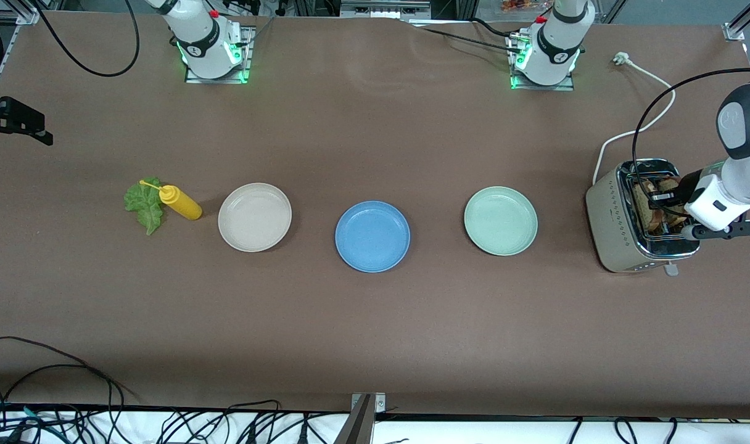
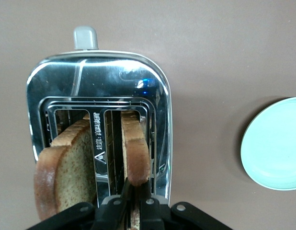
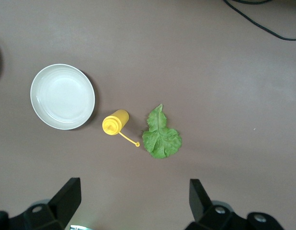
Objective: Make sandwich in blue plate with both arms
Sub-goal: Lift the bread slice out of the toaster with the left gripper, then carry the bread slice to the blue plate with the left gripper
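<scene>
The blue plate [image 1: 372, 236] lies bare at the table's middle. Two brown toast slices stand in the toaster [image 1: 609, 216] at the left arm's end of the table. My left gripper [image 1: 657, 198] is at the toaster's top, shut on one slice [image 2: 136, 148] in its slot, as the left wrist view [image 2: 133, 194] shows. The other slice [image 2: 66, 165] leans in the slot beside it. The lettuce leaf [image 1: 144, 203] lies flat at the right arm's end. My right gripper [image 3: 133, 191] hangs open and empty high over the table near the lettuce [image 3: 161, 136].
A yellow squeeze bottle [image 1: 181, 202] lies against the lettuce. A beige plate [image 1: 255, 217] and a pale green plate [image 1: 501, 221] flank the blue plate. The toaster's white cord [image 1: 634, 132] runs toward the robots' bases. Cables lie along the front edge.
</scene>
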`<move>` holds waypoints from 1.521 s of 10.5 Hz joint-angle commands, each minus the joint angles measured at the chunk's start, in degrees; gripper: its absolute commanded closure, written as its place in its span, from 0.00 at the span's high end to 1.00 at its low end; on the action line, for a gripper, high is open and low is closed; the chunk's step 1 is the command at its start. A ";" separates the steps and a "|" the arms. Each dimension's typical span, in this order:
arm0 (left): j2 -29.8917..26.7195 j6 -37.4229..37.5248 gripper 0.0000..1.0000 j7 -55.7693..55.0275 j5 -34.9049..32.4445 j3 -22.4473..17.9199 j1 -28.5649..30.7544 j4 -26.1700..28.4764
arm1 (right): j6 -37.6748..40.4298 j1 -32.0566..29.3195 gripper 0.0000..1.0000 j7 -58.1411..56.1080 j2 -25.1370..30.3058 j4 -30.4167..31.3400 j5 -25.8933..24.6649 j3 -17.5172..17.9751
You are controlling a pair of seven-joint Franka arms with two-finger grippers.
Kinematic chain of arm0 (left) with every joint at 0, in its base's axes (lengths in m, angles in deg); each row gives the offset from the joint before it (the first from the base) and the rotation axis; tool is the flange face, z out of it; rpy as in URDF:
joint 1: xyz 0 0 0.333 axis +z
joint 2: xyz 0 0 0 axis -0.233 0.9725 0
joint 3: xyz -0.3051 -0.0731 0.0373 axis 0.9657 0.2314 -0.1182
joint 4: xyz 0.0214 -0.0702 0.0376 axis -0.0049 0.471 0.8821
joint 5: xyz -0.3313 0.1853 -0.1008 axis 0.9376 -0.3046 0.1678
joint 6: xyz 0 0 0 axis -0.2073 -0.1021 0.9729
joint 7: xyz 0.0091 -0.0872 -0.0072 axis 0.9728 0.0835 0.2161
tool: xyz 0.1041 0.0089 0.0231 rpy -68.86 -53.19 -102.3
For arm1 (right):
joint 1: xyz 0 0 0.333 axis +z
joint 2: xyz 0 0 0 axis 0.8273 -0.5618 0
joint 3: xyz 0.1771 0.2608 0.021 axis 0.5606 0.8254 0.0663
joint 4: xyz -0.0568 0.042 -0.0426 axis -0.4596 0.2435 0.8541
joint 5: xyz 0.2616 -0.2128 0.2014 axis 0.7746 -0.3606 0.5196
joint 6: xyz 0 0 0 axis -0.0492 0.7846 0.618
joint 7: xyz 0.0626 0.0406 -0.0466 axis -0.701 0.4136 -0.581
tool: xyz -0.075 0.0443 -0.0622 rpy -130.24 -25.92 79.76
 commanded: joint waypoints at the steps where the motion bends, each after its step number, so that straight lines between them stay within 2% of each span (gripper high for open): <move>1: -2.21 2.51 0.00 1.74 0.02 -0.25 -0.36 -1.70 | 1.00 -0.22 1.00 -0.87 -0.08 -1.11 1.03 -0.13; 5: -4.05 9.54 0.00 1.74 0.81 -0.16 -1.31 -7.94 | 1.09 -0.22 1.00 -0.87 -0.08 -1.11 1.03 -0.13; 10: -5.91 11.84 0.00 1.30 3.80 2.73 -1.85 -10.15 | 1.09 -0.22 1.00 -0.87 -0.08 -1.11 1.03 -0.04; 11: -5.65 11.67 0.00 0.86 5.19 3.96 -1.85 -10.15 | 1.09 -0.22 1.00 -0.87 -0.08 -1.11 1.03 -0.04; 14: -3.54 9.14 0.00 -3.17 15.82 4.41 -4.47 -9.45 | 1.09 -0.31 1.00 -0.87 -0.08 -1.11 1.03 -0.04; 16: -1.17 5.62 0.00 -7.38 19.52 7.55 -5.72 -9.36 | 1.09 -0.31 1.00 -0.87 -0.08 -1.11 1.03 -0.04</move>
